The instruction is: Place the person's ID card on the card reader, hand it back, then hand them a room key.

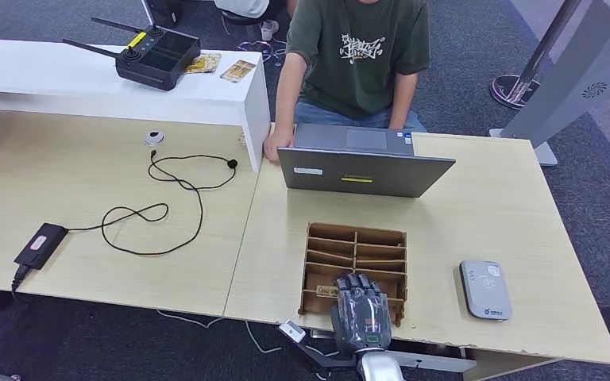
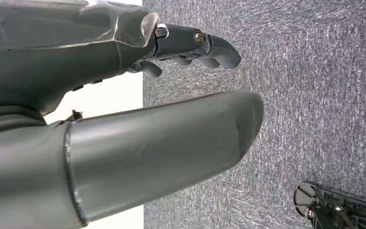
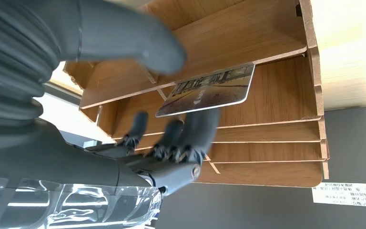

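A wooden slotted organizer (image 1: pixel 355 266) stands at the table's near edge, and my right hand (image 1: pixel 361 313) hovers over its nearest row. In the right wrist view a picture-printed key card (image 3: pixel 209 90) lies in one slot of the organizer (image 3: pixel 267 38). The near end of the card sits between the thumb above and the fingers (image 3: pixel 190 133) below; the thumb stands off it. A grey card reader (image 1: pixel 484 290) lies to the right of the organizer. My left hand (image 2: pixel 190 45) hangs over the grey carpet and holds nothing. A person (image 1: pixel 357 55) in a green shirt sits across the table.
An open grey laptop (image 1: pixel 361 163) stands between the person and the organizer. On the left are a black power adapter (image 1: pixel 40 244) with a looping cable, a white counter (image 1: pixel 87 83) with a black controller (image 1: pixel 155 54), and two printed cards (image 1: pixel 238 70).
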Motion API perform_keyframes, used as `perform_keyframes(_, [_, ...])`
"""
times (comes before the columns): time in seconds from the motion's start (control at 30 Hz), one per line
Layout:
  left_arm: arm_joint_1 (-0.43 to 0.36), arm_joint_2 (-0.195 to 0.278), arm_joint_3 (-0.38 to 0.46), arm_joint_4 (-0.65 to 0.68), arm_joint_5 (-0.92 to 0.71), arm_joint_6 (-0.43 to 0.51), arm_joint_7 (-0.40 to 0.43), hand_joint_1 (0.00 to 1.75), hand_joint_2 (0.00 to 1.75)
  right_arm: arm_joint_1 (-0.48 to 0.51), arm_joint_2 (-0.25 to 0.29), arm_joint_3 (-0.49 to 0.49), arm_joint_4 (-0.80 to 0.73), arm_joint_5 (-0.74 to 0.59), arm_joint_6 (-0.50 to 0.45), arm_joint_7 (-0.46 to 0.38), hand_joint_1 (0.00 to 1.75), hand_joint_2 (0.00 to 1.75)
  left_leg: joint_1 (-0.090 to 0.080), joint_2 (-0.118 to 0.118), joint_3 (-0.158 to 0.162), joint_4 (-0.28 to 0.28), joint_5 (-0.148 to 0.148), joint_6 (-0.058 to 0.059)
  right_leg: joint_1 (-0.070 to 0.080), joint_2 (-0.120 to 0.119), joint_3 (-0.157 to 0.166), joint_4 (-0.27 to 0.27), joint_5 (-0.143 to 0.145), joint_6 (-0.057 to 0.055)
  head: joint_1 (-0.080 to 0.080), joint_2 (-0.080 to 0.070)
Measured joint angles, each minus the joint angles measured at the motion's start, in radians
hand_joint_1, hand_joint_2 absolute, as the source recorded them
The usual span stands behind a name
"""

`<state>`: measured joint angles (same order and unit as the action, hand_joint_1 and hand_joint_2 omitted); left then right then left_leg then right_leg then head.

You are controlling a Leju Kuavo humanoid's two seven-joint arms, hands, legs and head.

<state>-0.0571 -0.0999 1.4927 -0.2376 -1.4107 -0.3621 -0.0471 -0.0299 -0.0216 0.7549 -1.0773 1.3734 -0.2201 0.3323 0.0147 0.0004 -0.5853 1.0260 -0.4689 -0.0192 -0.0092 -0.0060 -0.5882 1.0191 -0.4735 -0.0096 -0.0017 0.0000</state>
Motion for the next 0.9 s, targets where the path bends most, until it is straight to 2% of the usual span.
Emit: perform_keyframes(0.9, [0.000, 0.000, 0.000, 0.000, -0.003, 0.000, -0.001, 0.00, 0.00, 0.001, 0.000, -0.001, -0.006, -0.004, -0.014, 0.002, 1.74, 1.75, 0.000, 0.000, 0.000, 0.000, 0.000, 0.000, 0.000, 0.000, 0.000, 0.000, 0.000, 0.000, 0.000, 0.000])
